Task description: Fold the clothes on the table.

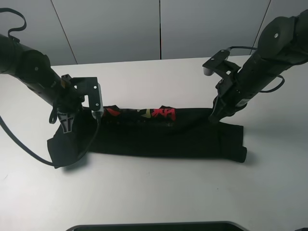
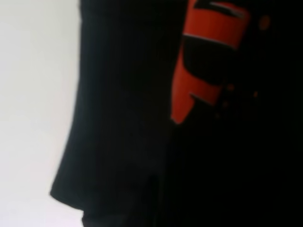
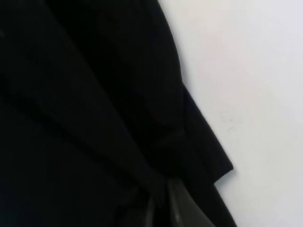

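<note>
Shirt (image 2: 118, 118), black, soft and limp, lay as a long folded band across the table (image 1: 154, 187), likely best taken at its end edges. Left gripper (image 1: 66, 125) and right gripper (image 1: 215, 116) were each pinched on one end. High view alone showed both arms; left wrist view gave the red print (image 2: 208, 61) close up.

The tips of the right gripper (image 1: 216, 115) were lost against the black T-shirt (image 1: 163, 142), so from above its jaws could not be made out. The printed characters (image 1: 162, 114) were partly tucked into the fold and unreadable. A dark object (image 1: 149, 226) was cut by the lower edge. The left wrist view was blurred, with the characters cropped at its edge. The right wrist view showed one grey finger (image 3: 182, 210), also cropped.
</note>
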